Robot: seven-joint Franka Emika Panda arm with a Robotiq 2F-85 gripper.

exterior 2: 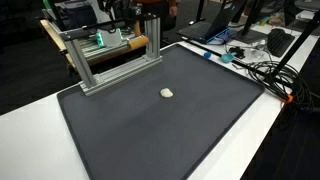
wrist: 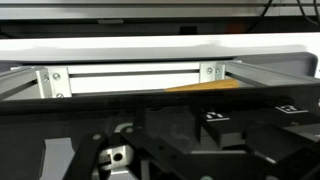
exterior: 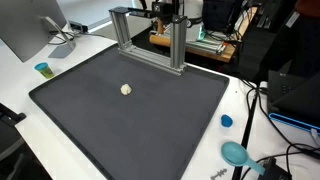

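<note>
Nearest the lens, a black mat (exterior: 140, 135) is spread over a white table (exterior: 15, 95). At the far left a monitor (exterior: 25, 25) is seen, and a small blue cup (exterior: 43, 69) is set on the table just off the mat's corner. Left of the mat's middle, a pale lump (exterior: 126, 89) is laid on the mat, apart from everything else. Behind it, at the mat's far edge, an aluminium frame (exterior: 179, 45) is stood upright. The gripper (exterior: 166, 10) is held just above the frame's top bar, well apart from the lump; no held object can be made out, and whether it is released or clenched cannot be told, since only its blurred body is shown in the wrist view. To the right, a blue cap (exterior: 226, 121) and a teal scoop (exterior: 236, 153) are placed on the table beside the mat. The step in hand is judged to be a stand-off before any approach. For a move to the lump, clearance over the frame is required, followed by a descent with the jaws opened and centred over it.
</note>
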